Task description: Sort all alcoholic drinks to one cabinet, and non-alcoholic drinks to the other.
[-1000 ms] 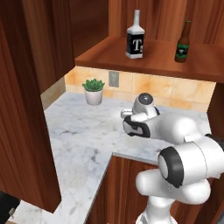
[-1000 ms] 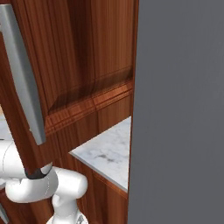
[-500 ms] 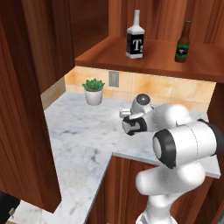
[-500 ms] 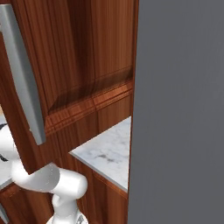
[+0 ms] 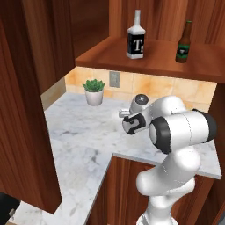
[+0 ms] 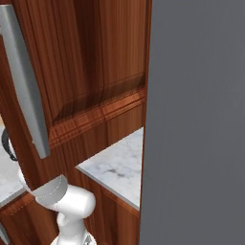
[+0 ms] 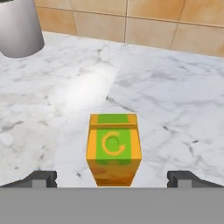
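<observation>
My gripper (image 7: 112, 178) is spread wide, a dark fingertip (image 7: 42, 178) at 8 o'clock and its twin at 4 o'clock in the hand view, nothing touching either. The juice carton (image 7: 113, 149) stands upright on the marble counter (image 7: 175, 105) between them, at 6 o'clock from frame center, yellow-orange with a green panel facing me, clear of both tips. A grey plant pot (image 7: 19, 27) sits at 11 o'clock, against the tan tiled backsplash (image 7: 131, 19). From the left base view my hand (image 5: 132, 123) hangs over the counter, with the potted plant (image 5: 94, 90) at its 10 o'clock. Above, on the lighter brown shelf board (image 5: 154, 59) of the wall cabinet, the clear bottle (image 5: 136, 38) with the black "T" label stands at 12 o'clock, the brown beer bottle (image 5: 184, 43) near it at 1 o'clock, apart. In the right base view, the other cabinet's door (image 6: 91, 72) is close, its silver bar handle (image 6: 26, 86) at 9 o'clock.
</observation>
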Robot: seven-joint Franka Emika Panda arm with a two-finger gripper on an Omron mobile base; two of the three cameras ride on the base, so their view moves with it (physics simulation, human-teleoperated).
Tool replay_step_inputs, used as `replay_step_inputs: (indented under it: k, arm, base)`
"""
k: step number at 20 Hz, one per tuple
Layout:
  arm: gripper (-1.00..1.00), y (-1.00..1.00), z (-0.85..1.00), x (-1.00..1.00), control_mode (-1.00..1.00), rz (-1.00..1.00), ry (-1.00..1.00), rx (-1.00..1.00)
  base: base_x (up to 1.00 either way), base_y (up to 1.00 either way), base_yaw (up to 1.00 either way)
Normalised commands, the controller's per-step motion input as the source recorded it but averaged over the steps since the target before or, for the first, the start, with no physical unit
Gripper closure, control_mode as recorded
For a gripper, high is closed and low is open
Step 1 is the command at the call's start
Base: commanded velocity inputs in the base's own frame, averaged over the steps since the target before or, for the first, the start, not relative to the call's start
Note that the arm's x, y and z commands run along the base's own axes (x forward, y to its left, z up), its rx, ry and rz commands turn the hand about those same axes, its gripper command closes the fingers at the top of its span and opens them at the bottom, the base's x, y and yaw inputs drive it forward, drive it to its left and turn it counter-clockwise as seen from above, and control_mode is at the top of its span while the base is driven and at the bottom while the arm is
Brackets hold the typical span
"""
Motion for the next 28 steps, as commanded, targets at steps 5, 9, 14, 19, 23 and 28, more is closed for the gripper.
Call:
replay_step_inputs:
  k: [5,9,14,19,23,28]
  arm:
    - [-1.00,-0.01,-0.20,0.26,-1.00,0.00,0.00,0.00]
    - [-1.00,-0.03,-0.17,0.25,-1.00,0.00,0.00,0.00]
    - [-1.00,-0.05,-0.13,0.19,-1.00,0.00,0.00,0.00]
    - [1.00,-0.05,-0.09,0.14,-1.00,0.00,0.00,0.00]
    - [1.00,0.00,-0.03,0.05,-1.00,0.00,0.00,0.00]
    - [1.00,0.00,-0.02,0.00,-1.00,0.00,0.02,0.00]
  base:
    - [0.00,0.00,0.00]
    - [0.00,0.00,0.00]
    - [0.00,0.00,0.00]
    - [0.00,0.00,0.00]
    - [0.00,0.00,0.00]
    - [0.00,0.00,0.00]
